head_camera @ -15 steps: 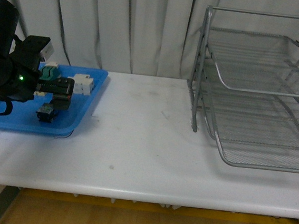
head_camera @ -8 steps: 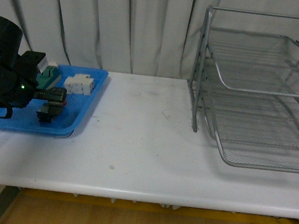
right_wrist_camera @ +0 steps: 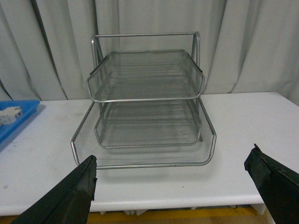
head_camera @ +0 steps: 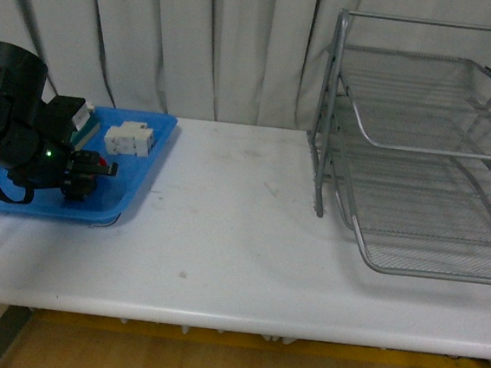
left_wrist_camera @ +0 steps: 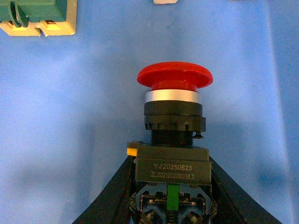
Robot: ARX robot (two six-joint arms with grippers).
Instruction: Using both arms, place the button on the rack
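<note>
Button [left_wrist_camera: 175, 80]: red cap, lying on blue tray [left_wrist_camera: 70, 116], counter [head_camera: 222, 243] left edge | left gripper [left_wrist_camera: 172, 163]: jaws clamped on its black body | right gripper [right_wrist_camera: 172, 158]: jaws wide apart, empty | rack [right_wrist_camera: 145, 98]: counter right edge.

White table [head_camera: 223, 234], top faintly scuffed, evenly lit. Pale pleated curtain [head_camera: 241, 44] covers the whole back behind it. Yellowish wood floor [head_camera: 211, 363] shows under the table's front edge.
</note>
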